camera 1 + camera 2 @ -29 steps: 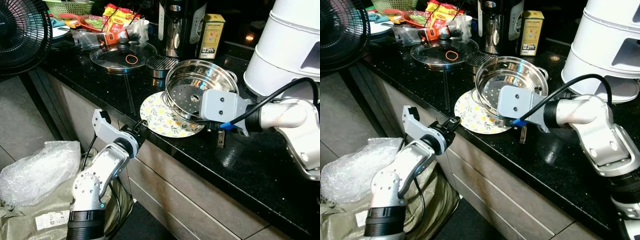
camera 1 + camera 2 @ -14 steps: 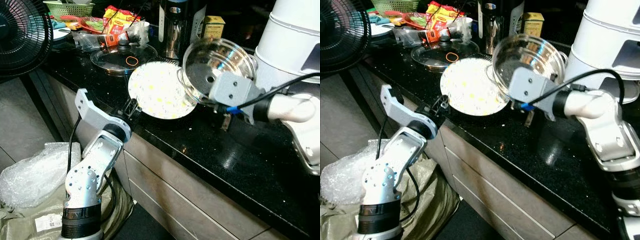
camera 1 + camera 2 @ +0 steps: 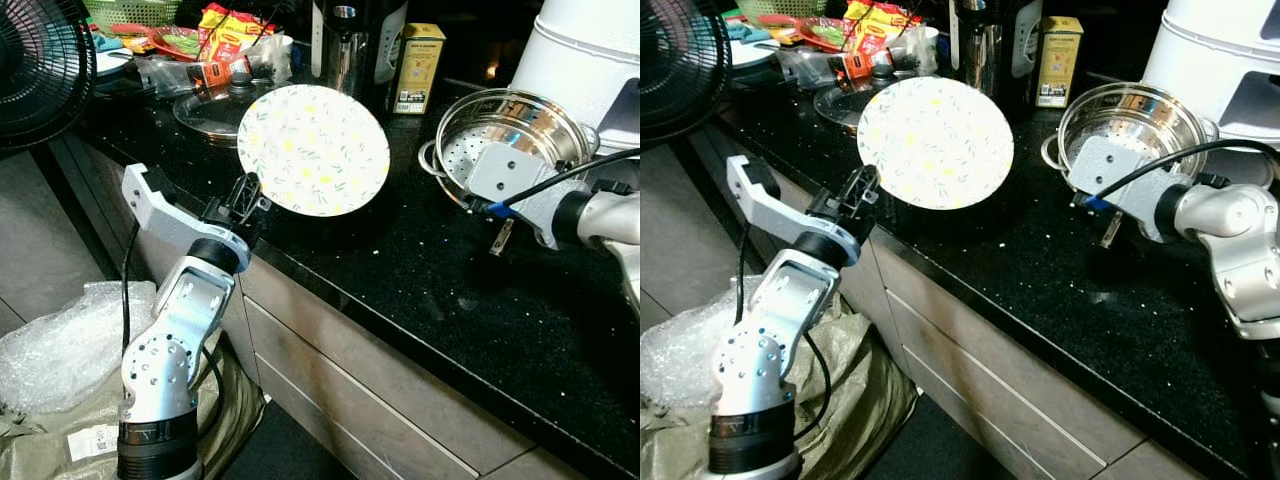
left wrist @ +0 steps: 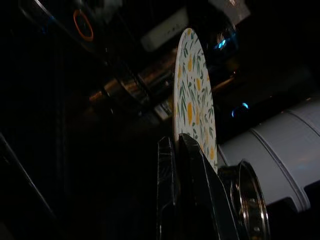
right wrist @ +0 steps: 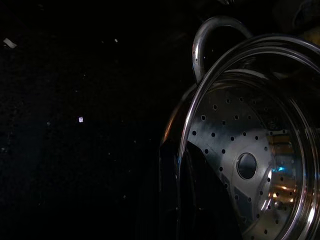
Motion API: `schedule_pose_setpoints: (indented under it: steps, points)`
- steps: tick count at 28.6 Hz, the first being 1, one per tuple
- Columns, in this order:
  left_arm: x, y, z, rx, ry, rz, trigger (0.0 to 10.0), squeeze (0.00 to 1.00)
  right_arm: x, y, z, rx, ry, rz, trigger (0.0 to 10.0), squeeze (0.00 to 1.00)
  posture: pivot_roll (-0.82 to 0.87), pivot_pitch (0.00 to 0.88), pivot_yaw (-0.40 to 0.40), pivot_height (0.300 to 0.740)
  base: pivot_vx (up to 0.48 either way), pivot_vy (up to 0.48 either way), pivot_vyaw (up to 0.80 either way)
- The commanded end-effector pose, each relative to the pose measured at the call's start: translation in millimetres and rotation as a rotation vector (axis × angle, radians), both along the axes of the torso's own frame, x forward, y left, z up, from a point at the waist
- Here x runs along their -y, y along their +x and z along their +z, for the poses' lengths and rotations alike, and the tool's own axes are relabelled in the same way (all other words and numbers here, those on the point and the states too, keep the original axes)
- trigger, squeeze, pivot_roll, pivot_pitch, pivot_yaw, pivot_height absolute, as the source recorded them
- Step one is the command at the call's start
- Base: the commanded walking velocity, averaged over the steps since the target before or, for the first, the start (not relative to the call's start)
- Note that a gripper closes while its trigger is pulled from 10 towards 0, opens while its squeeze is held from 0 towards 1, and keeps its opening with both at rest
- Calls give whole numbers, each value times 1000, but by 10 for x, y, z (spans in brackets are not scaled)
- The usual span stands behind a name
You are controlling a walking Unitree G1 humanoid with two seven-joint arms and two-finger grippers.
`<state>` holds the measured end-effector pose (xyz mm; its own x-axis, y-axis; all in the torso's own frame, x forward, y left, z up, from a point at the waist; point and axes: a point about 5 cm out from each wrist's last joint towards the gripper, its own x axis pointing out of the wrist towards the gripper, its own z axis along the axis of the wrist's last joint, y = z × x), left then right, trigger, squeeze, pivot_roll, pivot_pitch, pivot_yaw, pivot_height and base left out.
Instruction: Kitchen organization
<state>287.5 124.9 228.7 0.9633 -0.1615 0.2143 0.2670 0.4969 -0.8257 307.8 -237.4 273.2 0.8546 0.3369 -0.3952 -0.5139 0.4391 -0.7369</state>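
Two grippers busy rn. Left gripper (image 3: pixel 247 192) is pinched on the edge of the plate (image 3: pixel 314 150), which is tilted up off the black counter (image 3: pixel 400 280), in front of the glass lid (image 3: pixel 205 110). Right gripper (image 5: pixel 172 165) is clamped on the steamer (image 3: pixel 505 140) rim w/ the steamer near the white appliance (image 3: pixel 580 50).

white leaf-patterned plate (image 3: pixel 314 148), silver steamer (image 3: pixel 510 130)
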Motion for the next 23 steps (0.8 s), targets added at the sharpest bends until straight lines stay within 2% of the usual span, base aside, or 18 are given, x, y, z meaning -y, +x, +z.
schedule_pose_setpoints:
  steps: [1,4,6,7,8,9,10,12,15,21,23]
  points:
    - [-95,-31,43,45,17,46,0,0,16,-8,21,22,36,-22,10000,0,-3,31,-20,740,0,0,0]
    - [-146,-32,46,56,47,83,0,0,-17,-4,-15,20,87,-27,10000,0,-2,30,-22,740,0,0,0]
    - [-189,-39,69,75,71,111,0,0,-104,-23,-31,24,203,-18,10000,0,-2,34,-33,740,0,0,0]
    - [-189,-39,69,75,71,111,0,0,-104,-23,-31,24,203,-18,10000,0,-2,34,-33,740,0,0,0]
    - [-210,-43,89,87,82,126,0,0,-152,-38,-25,29,279,-14,10000,0,-2,34,-33,740,0,0,0]
    - [-210,-43,89,87,82,126,0,0,-152,-38,-25,29,279,-14,10000,0,-2,34,-33,740,0,0,0]
    - [-224,-44,108,96,95,134,0,0,-182,-53,-11,35,348,-18,10000,0,-2,34,-33,740,0,0,0]
    - [-224,-44,108,96,95,134,0,0,-182,-53,-11,35,348,-18,10000,0,-2,34,-33,740,0,0,0]
    - [-252,-43,136,113,115,149,0,0,-166,-74,73,96,461,-64,10000,0,-5,33,-39,740,0,0,0]
    - [-246,-33,169,136,136,153,0,0,-99,-89,177,216,550,-143,10000,0,-10,30,-38,740,0,0,0]
    - [-241,-34,179,143,139,153,0,0,-96,-104,162,221,565,-162,10000,0,-9,30,-40,740,0,0,0]
